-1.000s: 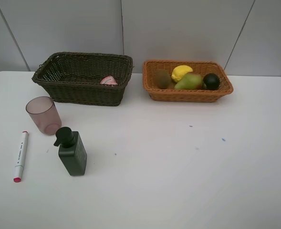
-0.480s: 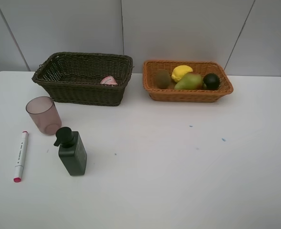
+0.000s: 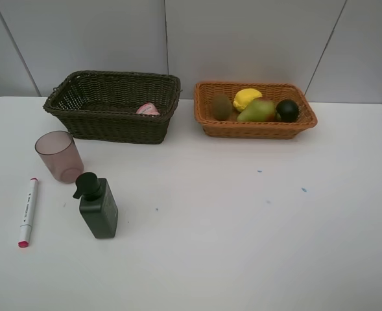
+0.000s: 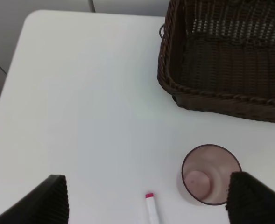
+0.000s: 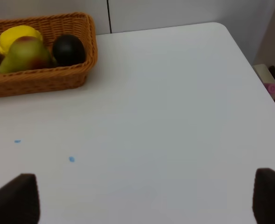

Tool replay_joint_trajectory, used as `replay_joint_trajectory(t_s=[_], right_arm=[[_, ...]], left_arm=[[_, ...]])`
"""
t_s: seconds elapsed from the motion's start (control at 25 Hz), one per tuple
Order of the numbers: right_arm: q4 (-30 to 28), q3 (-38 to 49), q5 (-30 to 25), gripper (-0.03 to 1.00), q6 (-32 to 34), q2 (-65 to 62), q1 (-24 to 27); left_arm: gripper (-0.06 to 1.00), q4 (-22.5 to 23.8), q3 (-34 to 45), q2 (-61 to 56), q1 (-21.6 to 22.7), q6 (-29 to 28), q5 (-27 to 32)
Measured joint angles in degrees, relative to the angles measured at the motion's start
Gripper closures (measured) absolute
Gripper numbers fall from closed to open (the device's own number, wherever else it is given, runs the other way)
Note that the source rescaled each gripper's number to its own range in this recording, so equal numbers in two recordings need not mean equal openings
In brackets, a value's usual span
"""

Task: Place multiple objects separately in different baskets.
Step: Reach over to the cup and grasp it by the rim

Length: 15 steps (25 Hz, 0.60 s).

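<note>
Fruit gathered, three items loose

Yellow lemon (image 3: 247,98), brown kiwi (image 3: 221,107), green-red pear (image 3: 258,111) and dark green round fruit (image 3: 287,110) lie together in the shallow orange-tan woven wicker basket (image 3: 255,130) at the back right of the white table (image 3: 242,233). Beside it on the left stands the deeper dark brown woven wicker basket (image 3: 113,127), with a pink object (image 3: 148,109) lying near its right-hand end. In front of that basket, the translucent mauve cup (image 3: 59,156) stands upright on the tabletop. The dark pump bottle (image 3: 98,206) sits near it, closer to the front. The white red-tipped marker (image 3: 27,211) lies flat to the left of both, its red tip towards the front edge. The left gripper (image 4: 149,199) hangs above the cup and marker, fingers spread wide and grasping nothing. The right gripper (image 5: 142,198) hovers over bare table in front of the tan basket's right end, likewise spread and empty. Small blue specks (image 3: 303,190) mark the table's right half.
</note>
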State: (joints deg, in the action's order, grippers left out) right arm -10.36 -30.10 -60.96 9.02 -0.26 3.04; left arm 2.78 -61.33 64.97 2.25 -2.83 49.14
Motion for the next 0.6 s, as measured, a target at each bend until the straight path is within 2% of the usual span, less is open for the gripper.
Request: replay_joint_trajectory(t_s=[0.6], right_arm=[[0.00,0.00,0.00,-0.03,0.00,0.00,0.00]], left_arm=[[0.05,-4.12,0.00,18.96,0.00,0.05,-3.14]])
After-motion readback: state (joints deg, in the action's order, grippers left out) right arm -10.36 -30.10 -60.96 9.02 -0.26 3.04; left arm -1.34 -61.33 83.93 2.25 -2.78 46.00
